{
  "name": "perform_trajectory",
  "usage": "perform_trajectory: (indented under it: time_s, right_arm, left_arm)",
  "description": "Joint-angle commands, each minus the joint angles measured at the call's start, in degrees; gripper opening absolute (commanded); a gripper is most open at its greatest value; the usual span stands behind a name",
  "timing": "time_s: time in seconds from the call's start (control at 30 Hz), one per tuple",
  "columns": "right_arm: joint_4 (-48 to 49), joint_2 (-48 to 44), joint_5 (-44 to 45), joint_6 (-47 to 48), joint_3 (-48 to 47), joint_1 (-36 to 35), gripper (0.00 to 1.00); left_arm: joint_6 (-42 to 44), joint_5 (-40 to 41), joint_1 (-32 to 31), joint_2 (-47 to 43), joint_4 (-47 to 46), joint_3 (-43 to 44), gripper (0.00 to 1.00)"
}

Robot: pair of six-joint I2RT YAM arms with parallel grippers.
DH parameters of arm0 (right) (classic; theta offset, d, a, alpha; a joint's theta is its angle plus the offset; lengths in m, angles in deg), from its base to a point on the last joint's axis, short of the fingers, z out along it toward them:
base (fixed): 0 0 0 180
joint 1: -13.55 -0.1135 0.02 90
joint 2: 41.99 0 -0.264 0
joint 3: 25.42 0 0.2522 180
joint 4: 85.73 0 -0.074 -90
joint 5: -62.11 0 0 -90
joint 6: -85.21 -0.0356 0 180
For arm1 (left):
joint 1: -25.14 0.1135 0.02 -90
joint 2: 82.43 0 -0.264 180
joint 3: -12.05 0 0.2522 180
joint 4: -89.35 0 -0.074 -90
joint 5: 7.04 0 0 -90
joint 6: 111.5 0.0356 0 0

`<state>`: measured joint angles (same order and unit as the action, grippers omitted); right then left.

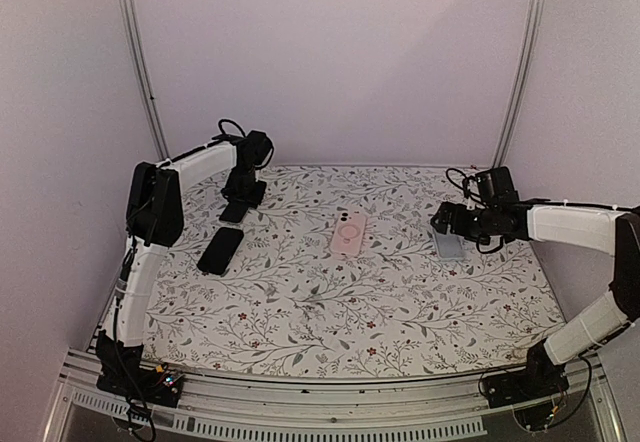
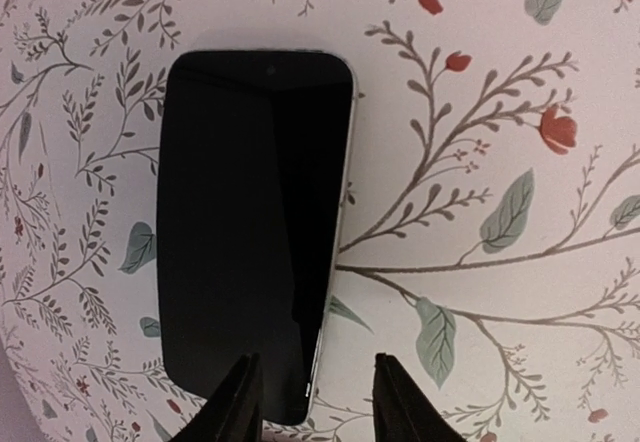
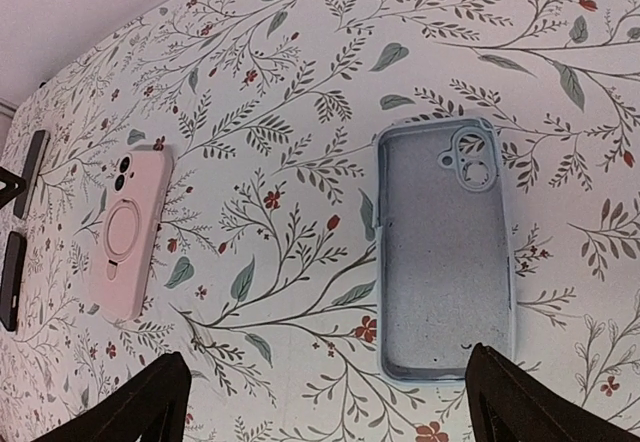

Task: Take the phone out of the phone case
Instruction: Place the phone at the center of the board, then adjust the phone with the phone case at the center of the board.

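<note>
Black phone, near end partly behind left claw finger

Soft, even, pink-tinted light covers the desk; shadows are faint, and both wrist views look slightly blurred and bowed.

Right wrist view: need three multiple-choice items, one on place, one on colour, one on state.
1. Where does the empty case lie relative to the pink case? A on top of it; B to its right, apart; C to its left, touching.
2. What colour is the empty case? A red; B black; C pale blue-grey.
3. How does the right pincer stand? A open, holding nothing; B shut on the pink case; C shut on the empty case.
Key: 1 B, floral cloth separates them; 2 C, its pale inside faces up; 3 A, its fingers stand wide apart.
</note>
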<state>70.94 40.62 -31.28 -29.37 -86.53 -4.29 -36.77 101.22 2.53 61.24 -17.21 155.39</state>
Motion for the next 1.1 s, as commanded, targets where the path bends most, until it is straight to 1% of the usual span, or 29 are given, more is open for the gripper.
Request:
perform_trajectory:
  time_s: [0.0,0.07,0.13,0.23,0.3,0.33,0.5,0.8,1.07]
  right_arm:
    - [-0.6,2.6,2.3,-0.3,-3.3,-3.1,0.99]
    - [-1.1,3.9,3.1,-0.6,-4.7,-4.8,0.99]
    - [-1.2,5.7,4.6,-1.1,-6.4,-6.6,0.99]
    - [-1.8,8.7,6.2,-2.1,-9.2,-9.2,0.99]
    - [-2.1,10.7,7.0,-2.8,-11.1,-10.9,0.99]
    - [-2.4,12.2,7.3,-3.1,-12.2,-12.0,0.99]
    - [-3.4,18.7,9.5,-4.7,-18.1,-16.6,0.99]
    - [-7.1,32.5,13.6,-7.2,-31.9,-23.3,0.99]
    - [-12.4,42.9,16.9,-8.5,-44.6,-27.0,0.99]
  left_arm:
    - [-0.5,-4.4,-0.5,-5.9,-4.3,-3.3,0.42]
    - [-1.0,-7.0,-0.7,-8.5,-6.9,-6.8,0.44]
    - [-1.9,-10.3,-0.7,-12.1,-10.9,-11.9,0.49]
    - [-3.2,-15.4,-0.8,-17.3,-17.2,-19.4,0.51]
    - [-4.2,-17.7,-0.9,-20.2,-20.1,-23.4,0.53]
    - [-4.7,-20.2,-1.0,-21.7,-21.7,-25.8,0.55]
    - [-7.4,-26.5,-1.2,-29.0,-28.5,-35.8,0.56]
    - [-8.9,-31.3,-1.4,-40.7,-35.5,-49.5,0.56]
    - [-7.7,-33.4,-1.4,-46.0,-37.6,-55.1,0.56]
